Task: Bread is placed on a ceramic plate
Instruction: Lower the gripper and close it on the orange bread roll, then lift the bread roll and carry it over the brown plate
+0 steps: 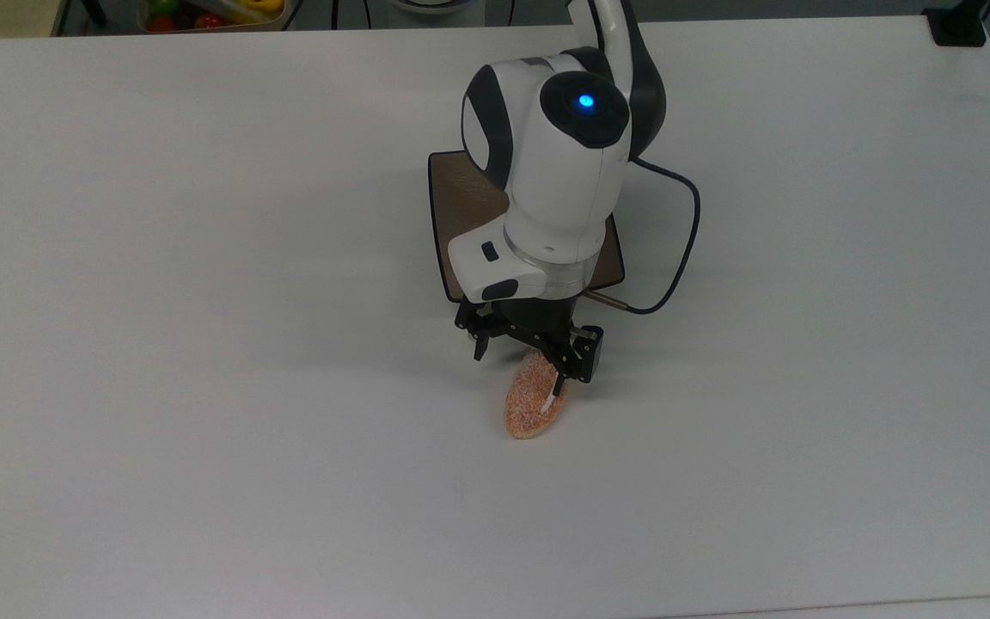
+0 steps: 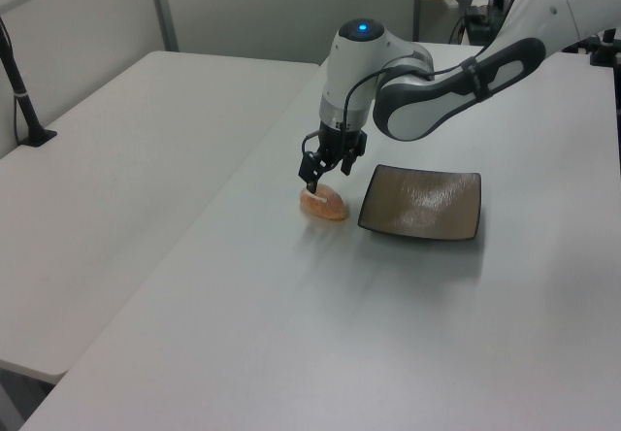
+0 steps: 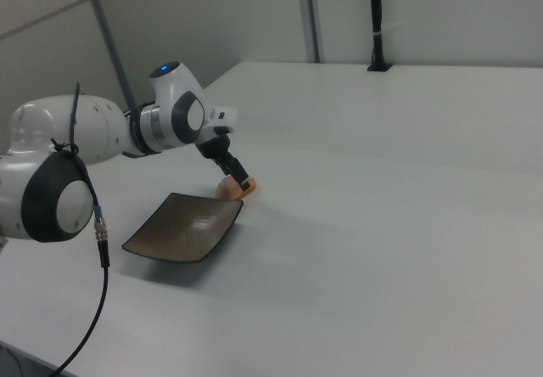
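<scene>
The bread (image 1: 532, 402), an oval orange-brown roll with a thin white stripe, lies on the white table just in front of the ceramic plate (image 1: 461, 202). That plate is square and dark brown, and the arm hides part of it in the top view. My gripper (image 1: 518, 371) is open and low over the bread's end nearest the plate, one fingertip above the stripe and the other off to the top view's left. In the left view the gripper (image 2: 315, 181) hangs right over the bread (image 2: 324, 204), beside the plate (image 2: 422, 203). The right view shows the gripper (image 3: 237, 177), bread (image 3: 227, 190) and plate (image 3: 182, 227).
A black cable (image 1: 682, 249) loops from the arm over the table at the top view's right. A bin of colourful items (image 1: 203, 13) sits beyond the far edge. A second table with a black post (image 2: 24, 101) stands at the left view's left.
</scene>
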Available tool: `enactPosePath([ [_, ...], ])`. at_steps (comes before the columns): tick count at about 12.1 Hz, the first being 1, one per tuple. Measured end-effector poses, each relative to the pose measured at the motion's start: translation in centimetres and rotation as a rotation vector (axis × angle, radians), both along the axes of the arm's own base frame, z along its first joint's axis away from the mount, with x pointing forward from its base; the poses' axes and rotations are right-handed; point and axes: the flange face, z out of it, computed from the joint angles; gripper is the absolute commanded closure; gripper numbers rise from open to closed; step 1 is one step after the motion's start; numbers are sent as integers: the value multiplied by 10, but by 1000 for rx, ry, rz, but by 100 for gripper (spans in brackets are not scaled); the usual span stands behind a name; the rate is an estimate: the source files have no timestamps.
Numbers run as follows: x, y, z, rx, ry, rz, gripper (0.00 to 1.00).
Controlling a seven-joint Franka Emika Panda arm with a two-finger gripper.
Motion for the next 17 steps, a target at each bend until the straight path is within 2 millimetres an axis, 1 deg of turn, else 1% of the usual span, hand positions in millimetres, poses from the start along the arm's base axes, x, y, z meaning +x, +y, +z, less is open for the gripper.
enactPosePath([
  [2, 2, 3, -13, -20, 3, 1, 0],
  [3, 3, 7, -15, -19, -1, 1, 4],
  [4, 4, 10, -16, -17, -3, 4, 23],
  [5, 5, 13, -18, -19, -4, 8, 45],
  [6, 5, 16, -19, -26, -8, 16, 56],
  [8, 5, 20, -19, -30, -10, 23, 67],
  [13, 6, 19, -18, -24, -14, 8, 68],
  [15, 8, 16, -14, -21, -24, 1, 67],
  [16, 12, 11, -2, -16, -43, -9, 67],
  [17, 14, 2, 17, -10, -68, -22, 67],
])
